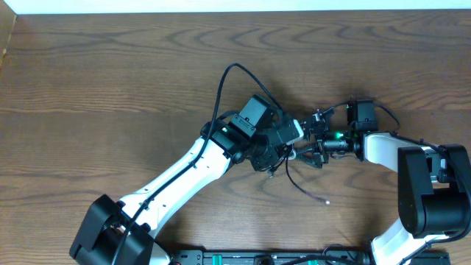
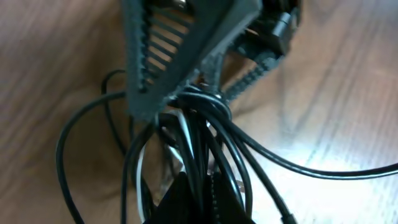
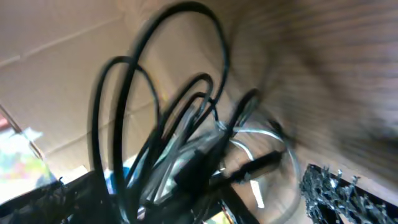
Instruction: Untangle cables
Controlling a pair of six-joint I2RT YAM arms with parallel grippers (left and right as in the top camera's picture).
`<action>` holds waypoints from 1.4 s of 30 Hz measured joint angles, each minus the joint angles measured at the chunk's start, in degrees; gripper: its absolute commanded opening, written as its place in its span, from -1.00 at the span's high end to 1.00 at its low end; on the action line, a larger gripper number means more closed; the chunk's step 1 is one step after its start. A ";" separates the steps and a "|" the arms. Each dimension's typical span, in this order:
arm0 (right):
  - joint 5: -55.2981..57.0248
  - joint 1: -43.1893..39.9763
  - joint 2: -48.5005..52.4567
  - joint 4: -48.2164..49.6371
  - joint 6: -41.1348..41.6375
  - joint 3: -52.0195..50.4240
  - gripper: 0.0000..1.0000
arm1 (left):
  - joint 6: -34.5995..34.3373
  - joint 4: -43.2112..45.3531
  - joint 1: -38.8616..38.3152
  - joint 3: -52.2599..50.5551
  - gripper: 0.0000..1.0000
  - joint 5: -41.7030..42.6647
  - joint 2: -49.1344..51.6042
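The left gripper [image 2: 193, 193] clamps the cables [image 2: 205, 124] at frame centre; the right gripper [image 1: 315, 147], immediately right, holds jaws apart astride them; strands hang down from the left gripper.

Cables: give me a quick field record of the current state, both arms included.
cables: one tangled bundle, mostly black, with one white strand
left gripper: fingers shut on the bundle
right gripper: at the bundle, fingers look spread, not clamped; its wrist view is blurred
loose strand: trails from the bundle onto the table
status: not untangled
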 measured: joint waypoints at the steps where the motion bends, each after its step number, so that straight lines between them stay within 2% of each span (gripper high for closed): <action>1: 0.22 0.00 0.00 0.04 0.98 0.02 -0.98 | -0.59 0.55 -0.02 0.00 0.85 -0.83 0.00; 10: 1.16 -2.58 0.00 0.87 6.36 0.02 -0.99 | -3.45 1.73 0.00 0.00 0.85 -7.74 0.00; 18: 1.81 -2.21 0.00 -2.40 7.13 0.00 -0.99 | -3.78 1.33 0.11 0.00 0.85 0.04 0.00; 23: 2.40 -0.24 0.00 0.13 9.66 0.00 -0.99 | -3.13 -1.11 0.09 0.00 0.85 6.49 0.00; 28: 2.69 0.17 0.00 2.01 12.33 0.00 -0.98 | -2.08 -3.65 0.09 0.00 0.85 9.38 0.00; 37: 3.52 1.95 0.00 2.89 14.10 0.00 -0.83 | -1.81 -3.63 0.09 -0.92 0.85 11.67 0.00; 41: 3.63 3.23 0.00 2.97 14.58 0.00 -0.67 | -1.81 -3.39 0.09 -0.92 0.85 12.00 0.00; 42: 3.69 3.39 0.00 2.97 14.67 0.00 -0.56 | -1.81 -3.39 0.09 -0.92 0.85 12.09 0.00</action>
